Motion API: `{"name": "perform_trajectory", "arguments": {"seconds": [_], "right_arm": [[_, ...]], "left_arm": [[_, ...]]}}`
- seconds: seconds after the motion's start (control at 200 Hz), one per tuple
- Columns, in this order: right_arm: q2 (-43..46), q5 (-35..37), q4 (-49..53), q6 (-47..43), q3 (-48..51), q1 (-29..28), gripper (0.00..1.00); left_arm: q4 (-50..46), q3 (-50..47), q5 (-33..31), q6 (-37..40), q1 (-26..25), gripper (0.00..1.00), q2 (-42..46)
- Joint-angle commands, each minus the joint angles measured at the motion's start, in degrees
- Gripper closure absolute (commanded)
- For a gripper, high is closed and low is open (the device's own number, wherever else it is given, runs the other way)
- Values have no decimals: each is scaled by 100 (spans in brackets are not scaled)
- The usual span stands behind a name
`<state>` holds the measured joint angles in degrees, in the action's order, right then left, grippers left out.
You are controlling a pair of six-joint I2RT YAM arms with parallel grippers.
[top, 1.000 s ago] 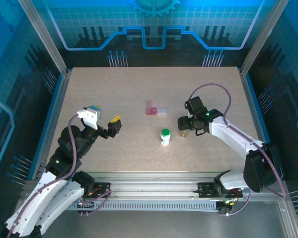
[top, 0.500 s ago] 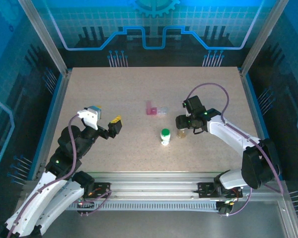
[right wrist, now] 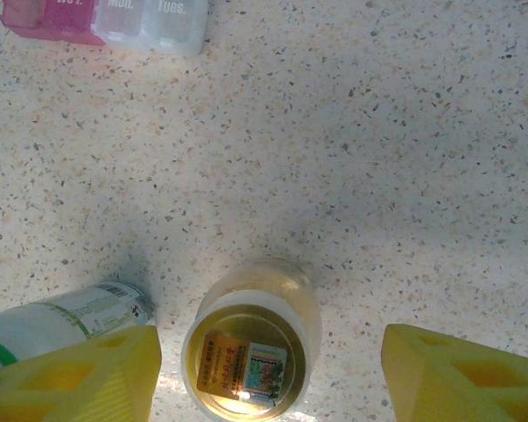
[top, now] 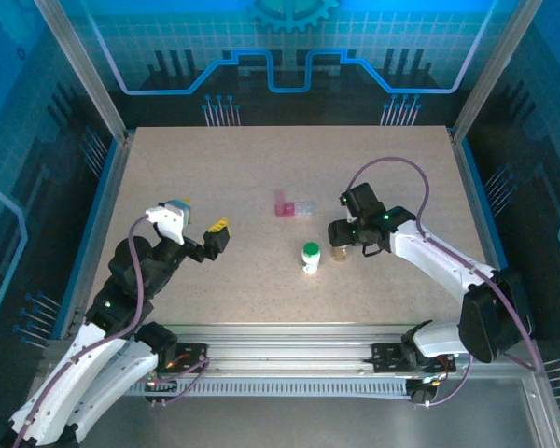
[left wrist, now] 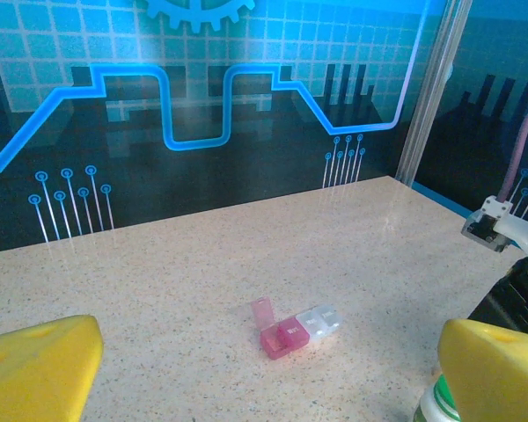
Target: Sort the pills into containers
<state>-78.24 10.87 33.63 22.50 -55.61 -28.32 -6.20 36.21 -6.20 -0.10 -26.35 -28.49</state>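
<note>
The amber-brown vial (top: 340, 252) stands upright and capped right of the white bottle with a green cap (top: 310, 256). My right gripper (top: 340, 237) hangs over the vial. In the right wrist view the right gripper (right wrist: 268, 380) is open and the vial (right wrist: 251, 352) sits between its yellow fingers (right wrist: 75, 374), nearer the left one and touching neither. The clear-and-pink box (top: 294, 207) lies further back, one pink lid flipped up (left wrist: 264, 312). My left gripper (top: 203, 238) is open and holds nothing, well left of the containers. The pills are out of view.
The white bottle (right wrist: 62, 321) stands close to the right gripper's left finger. The box (right wrist: 114, 22) lies just beyond the vial. A raised blue rim (top: 101, 201) and metal posts bound the speckled table (top: 215, 168).
My right gripper has shifted slightly left and closer over the amber vial. The left arm and the containers have not moved.
</note>
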Motion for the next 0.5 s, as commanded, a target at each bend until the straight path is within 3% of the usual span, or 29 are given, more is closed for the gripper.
{"name": "perform_trajectory", "arguments": {"seconds": [0.0, 0.11, 0.495], "right_arm": [[-59, -5, 127, 63, -117, -63, 34], [-167, -32, 93, 31, -81, -60, 39], [-483, -81, 96, -72, -123, -63, 42]], "left_arm": [[39, 82, 94, 20, 33, 1, 51], [39, 80, 100, 22, 34, 1, 60], [57, 71, 131, 29, 34, 1, 48]]}}
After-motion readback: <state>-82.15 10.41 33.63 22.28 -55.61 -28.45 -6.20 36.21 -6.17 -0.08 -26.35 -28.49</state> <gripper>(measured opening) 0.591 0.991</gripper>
